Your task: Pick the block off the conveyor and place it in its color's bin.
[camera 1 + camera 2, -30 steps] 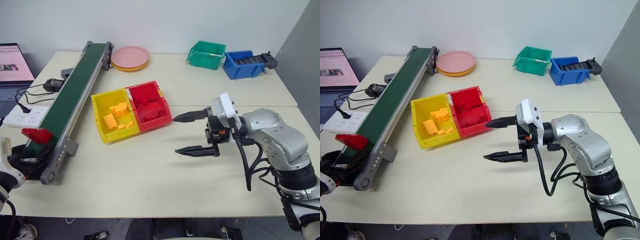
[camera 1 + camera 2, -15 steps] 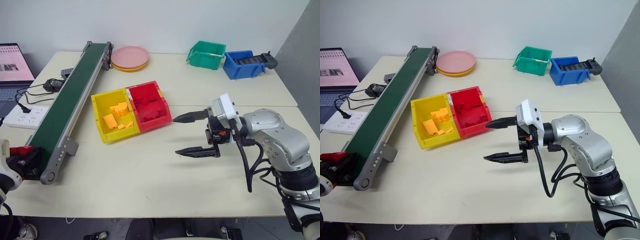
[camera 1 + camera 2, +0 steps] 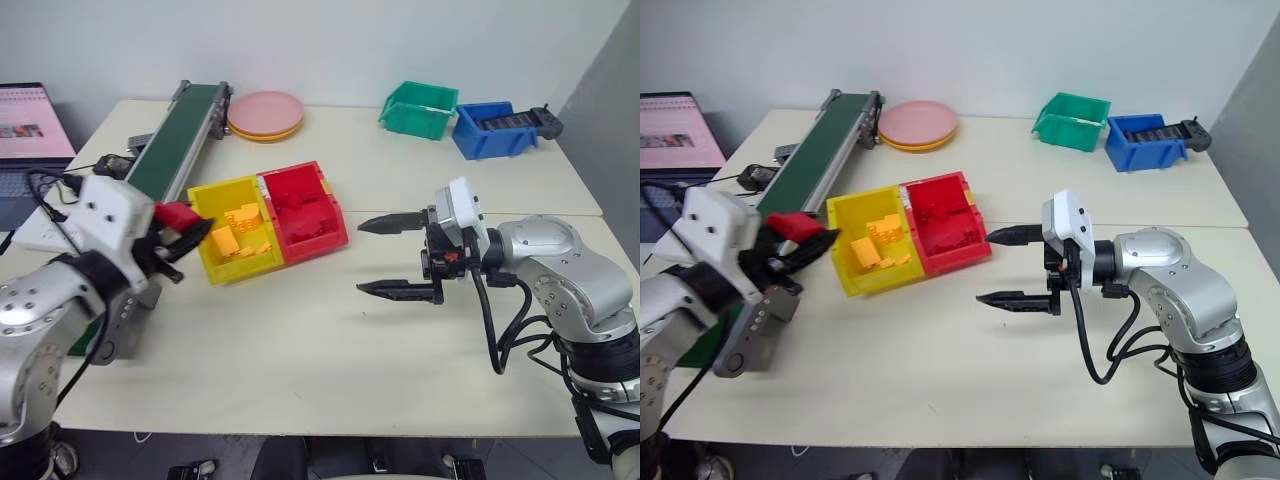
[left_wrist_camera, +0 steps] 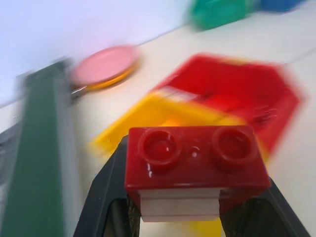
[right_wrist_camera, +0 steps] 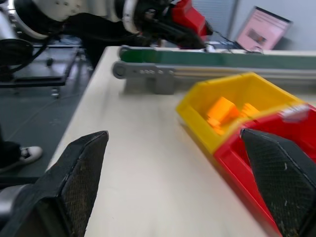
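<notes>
Left gripper (image 3: pixel 185 232) clamps the block (image 3: pixel 172 213), lifted off the conveyor (image 3: pixel 170 150), just short of the bin (image 3: pixel 305 205); right gripper (image 3: pixel 385 255) gapes empty; placing remains.

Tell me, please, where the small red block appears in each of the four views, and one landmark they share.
Left eye view: the block is in the left gripper, beside the yellow bin.
Right eye view: same grip, left of that bin.
Left wrist view: centre, between the fingers.
Right wrist view: far end, above the conveyor.
Shared landmark: the yellow bin.

Bright, even light; blurred wrist backgrounds
</notes>
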### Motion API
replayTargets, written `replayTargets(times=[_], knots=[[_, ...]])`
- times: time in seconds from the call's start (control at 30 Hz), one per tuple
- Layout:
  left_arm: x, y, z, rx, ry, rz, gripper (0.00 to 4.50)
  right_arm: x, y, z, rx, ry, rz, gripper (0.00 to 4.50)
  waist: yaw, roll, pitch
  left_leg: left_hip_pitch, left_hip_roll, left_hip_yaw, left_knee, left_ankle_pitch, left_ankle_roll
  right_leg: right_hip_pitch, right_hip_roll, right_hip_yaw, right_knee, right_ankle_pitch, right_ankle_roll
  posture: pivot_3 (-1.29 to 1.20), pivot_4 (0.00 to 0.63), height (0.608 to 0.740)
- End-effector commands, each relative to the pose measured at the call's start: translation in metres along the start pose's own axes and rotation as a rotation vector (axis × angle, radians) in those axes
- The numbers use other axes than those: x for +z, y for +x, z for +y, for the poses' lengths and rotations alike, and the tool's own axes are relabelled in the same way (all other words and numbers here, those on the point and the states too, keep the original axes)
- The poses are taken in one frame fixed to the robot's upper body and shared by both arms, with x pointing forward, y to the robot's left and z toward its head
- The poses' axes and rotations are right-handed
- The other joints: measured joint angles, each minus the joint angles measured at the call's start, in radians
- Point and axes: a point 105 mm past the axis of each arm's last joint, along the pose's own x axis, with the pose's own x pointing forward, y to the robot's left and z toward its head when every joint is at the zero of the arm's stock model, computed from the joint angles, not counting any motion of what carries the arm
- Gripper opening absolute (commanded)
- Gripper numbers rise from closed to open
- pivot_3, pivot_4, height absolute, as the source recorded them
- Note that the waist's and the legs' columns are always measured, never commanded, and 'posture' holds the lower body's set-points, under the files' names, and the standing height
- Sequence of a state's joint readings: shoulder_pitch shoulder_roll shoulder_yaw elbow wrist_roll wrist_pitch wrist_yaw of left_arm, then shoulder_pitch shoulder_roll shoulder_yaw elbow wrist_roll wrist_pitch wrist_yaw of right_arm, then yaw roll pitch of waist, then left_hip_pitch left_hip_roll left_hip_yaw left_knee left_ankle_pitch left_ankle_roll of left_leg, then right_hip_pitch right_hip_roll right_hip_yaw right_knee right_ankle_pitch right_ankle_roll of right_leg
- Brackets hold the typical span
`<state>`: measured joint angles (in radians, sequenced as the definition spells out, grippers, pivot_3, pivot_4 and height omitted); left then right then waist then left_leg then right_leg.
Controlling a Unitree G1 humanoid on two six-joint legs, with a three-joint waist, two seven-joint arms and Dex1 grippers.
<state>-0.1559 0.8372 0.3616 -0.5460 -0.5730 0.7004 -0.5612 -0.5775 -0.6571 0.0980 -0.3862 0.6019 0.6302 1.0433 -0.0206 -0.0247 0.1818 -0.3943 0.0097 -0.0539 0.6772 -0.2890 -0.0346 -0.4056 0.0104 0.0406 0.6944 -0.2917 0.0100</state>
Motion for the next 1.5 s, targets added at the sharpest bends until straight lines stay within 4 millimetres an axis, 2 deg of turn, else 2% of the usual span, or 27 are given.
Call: replayTargets(times=[0.03,0.13,0.2,0.3,0.6,0.67,0.73,0.9,1.0,1.1,1.2,1.33,1.43,1.5], knots=[[0.01,0.04,-0.006,-0.081,0.027,-0.025,1.54,0.008,-0.012,-0.005,-0.102,-0.033,0.028,4.5,-0.006,0.0,0.0,0.0,0.001,0.001,0.0,0.0,0.0,0.0,0.001,0.001,0.0,0.0,0.0,0.0,0.15,0.74],[0.014,0.085,-0.012,-0.13,0.013,-0.041,1.54,0.007,-0.017,-0.007,-0.153,-0.046,0.055,4.5,0.007,0.0,0.0,0.0,0.0,-0.001,0.001,0.0,0.0,0.001,0.001,-0.001,0.002,0.0,0.0,0.0,0.15,0.74],[0.012,0.103,-0.011,-0.132,0.005,-0.037,1.54,0.006,-0.016,-0.006,-0.167,-0.06,0.064,4.5,0.009,0.0,0.0,0.0,-0.002,-0.002,0.002,0.0,0.0,0.001,0.002,-0.001,0.002,0.0,0.0,0.0,0.15,0.74],[0.013,0.119,-0.015,-0.158,0.005,-0.045,1.54,0.007,-0.015,-0.001,-0.18,-0.066,0.051,4.5,-0.003,0.0,0.0,-0.002,-0.001,0.001,0.002,0.0,0.0,-0.001,0.002,0.002,0.001,0.0,0.0,0.0,0.15,0.74],[0.016,0.141,-0.012,-0.17,0.045,-0.052,1.54,0.007,-0.02,0.002,-0.22,-0.067,0.047,4.5,-0.006,0.0,0.0,-0.005,0.0,0.0,0.003,0.0,0.0,-0.004,0.002,0.001,0.002,-0.001,0.0,0.0,0.15,0.74],[0.015,0.142,-0.01,-0.158,0.068,-0.05,2.24,0.006,-0.02,0.002,-0.224,-0.067,0.048,4.5,-0.006,0.0,0.0,-0.003,-0.001,-0.001,0.003,0.0,0.0,-0.002,0.002,0.0,0.003,-0.001,0.0,0.0,0.15,0.74],[0.017,0.142,-0.01,-0.164,0.056,-0.054,2.42,0.006,-0.02,0.002,-0.224,-0.067,0.047,4.5,-0.006,0.0,0.0,-0.003,0.0,-0.001,0.003,0.0,0.0,-0.002,0.002,0.001,0.003,-0.001,0.0,0.0,0.15,0.74],[0.019,0.141,-0.008,-0.148,0.052,-0.064,3.5,0.004,-0.02,0.001,-0.22,-0.069,0.048,4.5,-0.006,0.0,0.0,-0.004,0.0,-0.001,0.003,0.0,0.0,-0.003,0.002,0.001,0.002,-0.001,0.0,0.0,0.15,0.74],[0.023,0.138,-0.004,-0.132,0.056,-0.078,4.12,0.004,-0.02,0.001,-0.218,-0.071,0.048,4.5,-0.006,0.0,0.0,-0.004,0.0,-0.001,0.003,0.0,0.0,-0.003,0.002,0.001,0.003,-0.001,0.0,0.0,0.15,0.74],[0.023,0.132,-0.002,-0.119,0.082,-0.065,4.12,0.003,-0.02,-0.001,-0.218,-0.075,0.048,4.5,-0.006,0.0,0.0,-0.004,0.0,-0.001,0.003,0.0,0.0,-0.003,0.002,0.0,0.003,-0.001,0.0,0.0,0.15,0.74],[0.021,0.099,0.006,-0.045,0.186,-0.08,4.12,0.0,-0.022,-0.005,-0.262,-0.122,0.029,4.5,-0.013,0.0,0.0,-0.003,0.0,0.0,0.003,0.0,0.0,-0.003,0.002,0.001,0.002,-0.001,0.0,0.0,0.15,0.74],[0.012,0.061,0.012,0.036,0.13,-0.068,4.12,-0.005,-0.025,-0.009,-0.309,-0.163,-0.04,4.5,-0.011,0.0,0.0,-0.003,0.001,0.0,0.002,0.0,0.0,-0.003,0.002,0.002,0.003,-0.001,0.0,0.0,0.15,0.74],[0.002,0.037,0.007,0.09,0.053,-0.048,4.12,-0.017,-0.029,-0.011,-0.329,-0.149,-0.046,4.5,-0.008,0.0,0.0,-0.002,0.001,-0.001,0.003,0.0,0.0,-0.002,0.002,0.001,0.003,-0.001,0.0,0.0,0.15,0.74],[-0.009,0.023,-0.008,0.096,0.012,-0.029,4.12,-0.026,-0.033,-0.016,-0.352,-0.112,-0.063,4.5,-0.005,0.0,0.0,-0.002,0.0,-0.001,0.003,0.0,0.0,-0.001,0.002,0.001,0.003,-0.001,0.0,0.0,0.15,0.74]])
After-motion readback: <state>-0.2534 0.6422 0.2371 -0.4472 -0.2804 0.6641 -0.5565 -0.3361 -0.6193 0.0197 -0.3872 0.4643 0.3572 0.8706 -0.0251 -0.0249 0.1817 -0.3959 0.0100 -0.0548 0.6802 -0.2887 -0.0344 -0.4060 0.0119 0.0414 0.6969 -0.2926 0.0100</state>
